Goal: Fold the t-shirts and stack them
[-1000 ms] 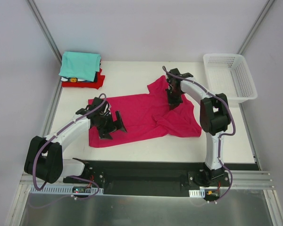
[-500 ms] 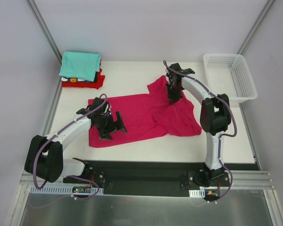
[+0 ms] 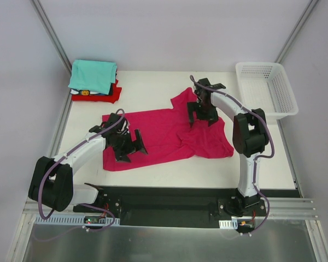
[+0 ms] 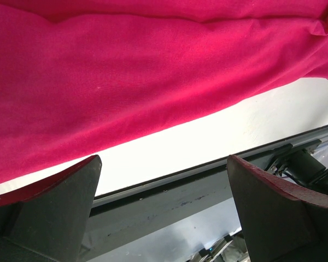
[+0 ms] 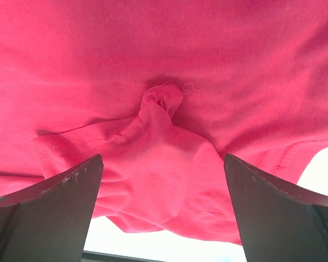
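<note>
1. My left gripper (image 3: 132, 148): over the near left part of the worktop (image 3: 153, 87), at the near hem of item 2. Fingers (image 4: 49, 213) spread wide, holding nothing.
2. Magenta t-shirt (image 3: 164, 131): lies crumpled and unfolded across the middle of the worktop, one sleeve pointing to the far edge.
3. My right gripper (image 3: 202, 115): over the shirt's far right part. Fingers (image 5: 44, 218) wide apart, grasping nothing; a small pinched peak of cloth (image 5: 163, 98) stands between them.
4. Folded stack, far left corner: teal t-shirt (image 3: 93, 73) on top, a dark-and-white t-shirt (image 3: 83, 93) beneath it, red t-shirt (image 3: 112, 94) at the bottom.
5. White mesh basket (image 3: 265, 87): far right corner.
</note>
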`<state>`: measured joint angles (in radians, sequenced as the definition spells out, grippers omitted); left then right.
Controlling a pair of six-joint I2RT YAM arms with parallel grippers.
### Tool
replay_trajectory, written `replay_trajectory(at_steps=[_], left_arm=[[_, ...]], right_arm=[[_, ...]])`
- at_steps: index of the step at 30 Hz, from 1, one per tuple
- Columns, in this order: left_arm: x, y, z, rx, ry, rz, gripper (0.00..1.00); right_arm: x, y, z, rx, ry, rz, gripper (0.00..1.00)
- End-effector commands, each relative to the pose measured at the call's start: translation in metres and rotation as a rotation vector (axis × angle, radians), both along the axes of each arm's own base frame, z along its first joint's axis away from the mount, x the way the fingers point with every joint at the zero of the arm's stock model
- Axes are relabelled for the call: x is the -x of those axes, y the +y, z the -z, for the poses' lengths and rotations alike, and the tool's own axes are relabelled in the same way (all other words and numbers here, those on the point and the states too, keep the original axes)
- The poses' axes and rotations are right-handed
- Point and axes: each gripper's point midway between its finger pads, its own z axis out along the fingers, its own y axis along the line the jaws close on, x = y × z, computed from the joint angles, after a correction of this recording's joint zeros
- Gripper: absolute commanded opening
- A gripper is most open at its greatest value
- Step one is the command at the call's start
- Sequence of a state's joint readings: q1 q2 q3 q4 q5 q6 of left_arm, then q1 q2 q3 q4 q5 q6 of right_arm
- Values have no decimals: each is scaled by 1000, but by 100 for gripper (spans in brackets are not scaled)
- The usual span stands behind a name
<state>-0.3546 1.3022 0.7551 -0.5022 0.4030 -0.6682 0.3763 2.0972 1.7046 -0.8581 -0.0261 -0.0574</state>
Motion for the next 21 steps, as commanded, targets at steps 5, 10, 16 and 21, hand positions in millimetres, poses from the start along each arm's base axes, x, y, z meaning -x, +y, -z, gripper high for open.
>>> replay_trajectory(at_steps=[5,10,16,21], left_arm=[[-17,3,-24,-23,-131,-17,99],[-14,13,-15,-48,-189,-47,99],[-3,10,21,-38,-110,-47,99],[-4,6,37,-10,-101,-52,99]], right_arm=[[18,1,-78,-104,-169,15,96],[63,-8,-71,-132,-193,66,96],[106,-6,-13,-128,-98,79,96],[119,-7,17,-122,-53,86,96]])
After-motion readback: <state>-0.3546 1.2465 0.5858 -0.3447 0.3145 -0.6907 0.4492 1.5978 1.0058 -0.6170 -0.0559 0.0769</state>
